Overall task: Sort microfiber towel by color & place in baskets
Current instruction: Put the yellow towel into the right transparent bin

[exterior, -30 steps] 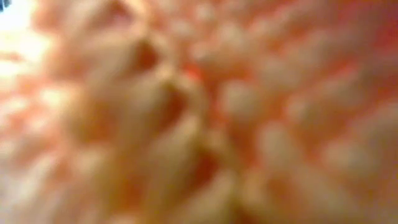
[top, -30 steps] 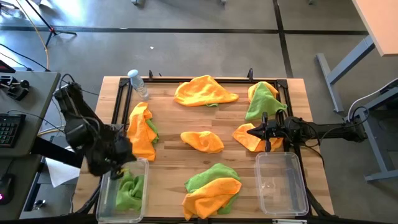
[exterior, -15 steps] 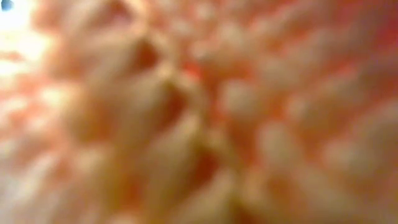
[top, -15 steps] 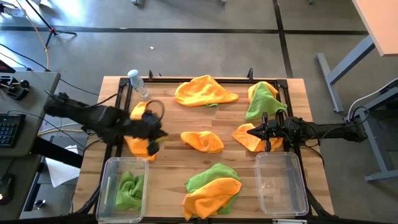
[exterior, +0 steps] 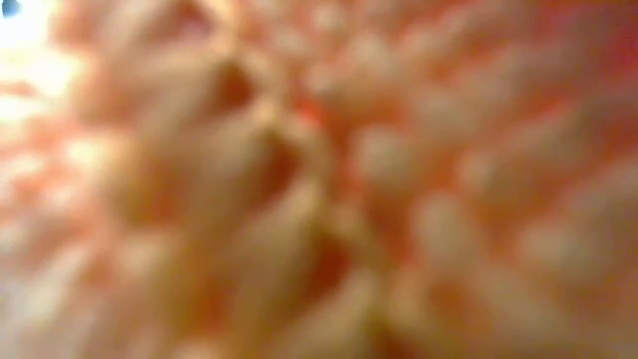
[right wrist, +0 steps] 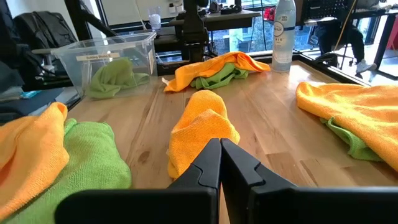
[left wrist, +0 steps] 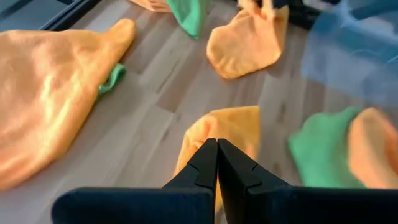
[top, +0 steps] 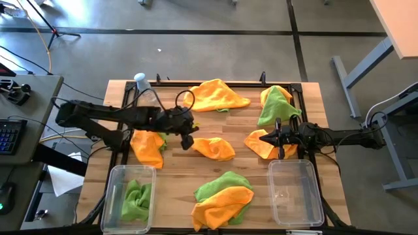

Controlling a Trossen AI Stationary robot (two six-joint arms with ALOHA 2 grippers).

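Two end effectors, both pinched together and empty | left end effector [top: 187, 140] hovered just left of the centre orange towel [top: 214, 147] on the tabletop [top: 176, 173] | right end effector [top: 279, 138] sat over the right orange towel [top: 262, 143] | left basket [top: 117, 179] held a green towel [top: 136, 198], right basket [top: 296, 192] near-right.

Even, bright daylight fills the high view, with soft short shadows under the cloths on the table [top: 176, 179]. The low view is wholly out of focus, a peach-orange fuzz filling the frame. In the left wrist view the far basket [left wrist: 354, 53] smears with blur. Windows glare behind the right wrist view.
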